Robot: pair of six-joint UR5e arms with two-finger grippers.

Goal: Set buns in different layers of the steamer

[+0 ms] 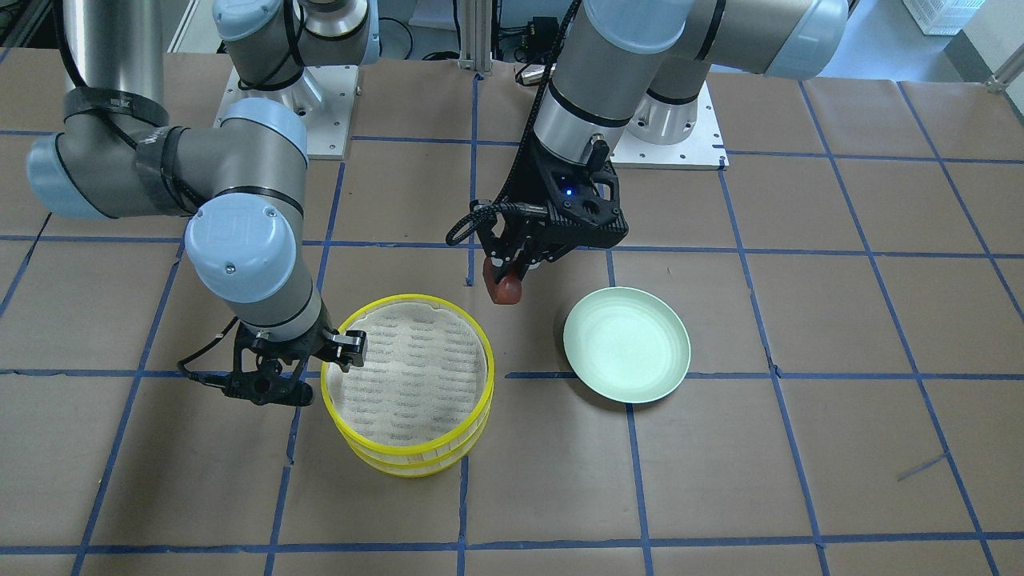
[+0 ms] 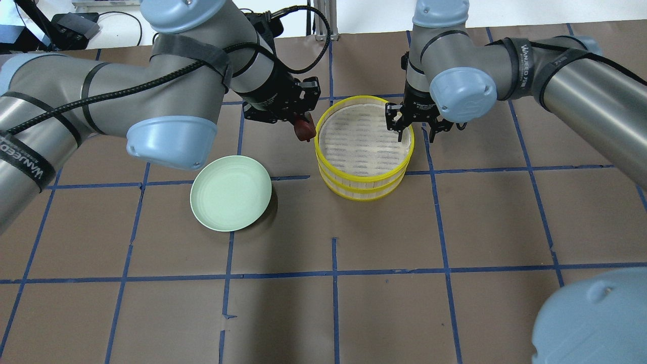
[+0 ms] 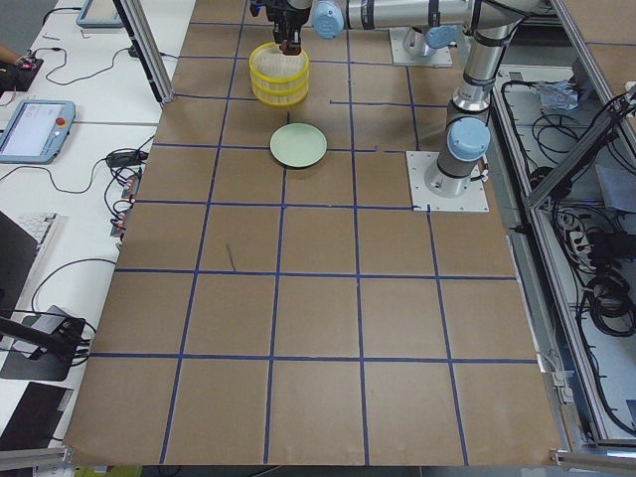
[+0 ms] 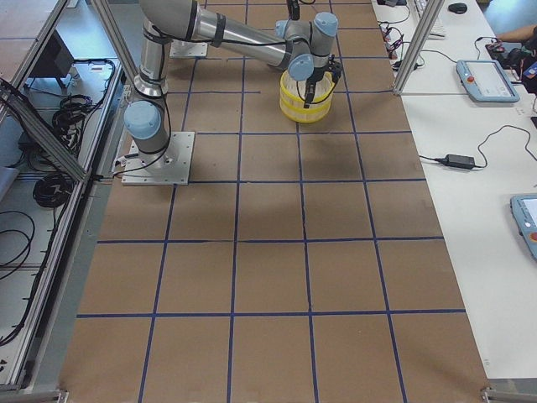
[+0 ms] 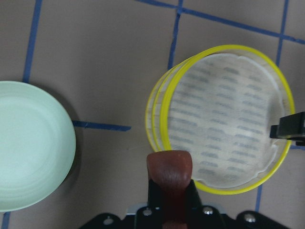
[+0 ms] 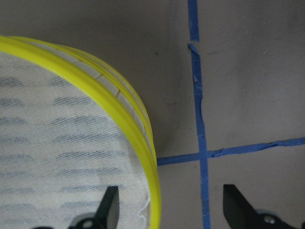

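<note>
— Left gripper (image 1: 506,274) pinches the brown bun (image 1: 507,291) in the air, just beside the steamer (image 1: 416,460); right gripper (image 6: 172,210), spread, straddles its rim.
— The bun looks soft and light, so it likely squashes; a gentle side pinch suits it.

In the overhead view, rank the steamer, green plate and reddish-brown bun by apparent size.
1. steamer, slightly wider than the plate, though its raised top sits nearer the camera.
2. green plate.
3. reddish-brown bun, by far the smallest.
</note>
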